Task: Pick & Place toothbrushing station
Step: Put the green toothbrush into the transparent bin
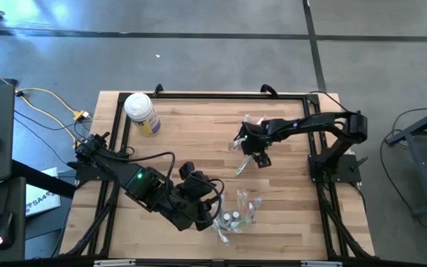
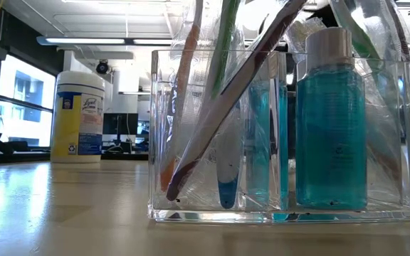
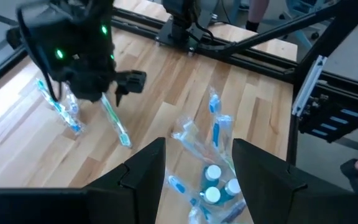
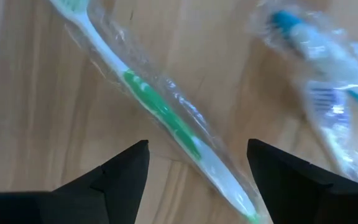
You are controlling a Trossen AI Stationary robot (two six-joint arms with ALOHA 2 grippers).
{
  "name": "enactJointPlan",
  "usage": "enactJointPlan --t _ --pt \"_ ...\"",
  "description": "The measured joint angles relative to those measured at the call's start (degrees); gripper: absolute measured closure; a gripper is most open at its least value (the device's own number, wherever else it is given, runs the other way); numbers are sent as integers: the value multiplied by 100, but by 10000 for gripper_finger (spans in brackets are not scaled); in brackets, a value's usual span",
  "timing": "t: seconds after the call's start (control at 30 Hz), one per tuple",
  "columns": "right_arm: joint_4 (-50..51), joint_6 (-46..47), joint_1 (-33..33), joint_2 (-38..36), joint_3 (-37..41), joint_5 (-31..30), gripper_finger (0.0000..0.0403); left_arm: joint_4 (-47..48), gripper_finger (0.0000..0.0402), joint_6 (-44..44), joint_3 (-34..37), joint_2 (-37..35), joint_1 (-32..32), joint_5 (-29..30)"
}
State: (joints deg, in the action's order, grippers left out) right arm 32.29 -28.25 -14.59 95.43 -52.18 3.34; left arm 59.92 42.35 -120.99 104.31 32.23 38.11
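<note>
Right gripper (image 4: pixel 197 168) gaped open above a slim green-and-white toothbrush (image 4: pixel 160 118) in crinkly clear wrap, left gripper (image 3: pixel 197 165) parted, empty, above the clear holder (image 3: pixel 213 186).

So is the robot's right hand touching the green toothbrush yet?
Apart. The right wrist view shows the right gripper with its fingers open, wood showing between each and the wrapped green toothbrush lying on the table.

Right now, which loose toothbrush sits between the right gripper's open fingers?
The green-and-white wrapped toothbrush, lying flat on the table below the right gripper. The blue-and-white wrapped toothbrush lies off to one side, outside the fingers.
</note>
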Motion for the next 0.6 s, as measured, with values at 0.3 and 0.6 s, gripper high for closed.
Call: enactJointPlan --t 0.3,0.6 --pt "-133 -228 -61 627 -39 110 138 13 217 0 0 0 -2 87" --pt "-164 -158 -57 657 -35 151 192 26 217 0 0 4 -2 98"
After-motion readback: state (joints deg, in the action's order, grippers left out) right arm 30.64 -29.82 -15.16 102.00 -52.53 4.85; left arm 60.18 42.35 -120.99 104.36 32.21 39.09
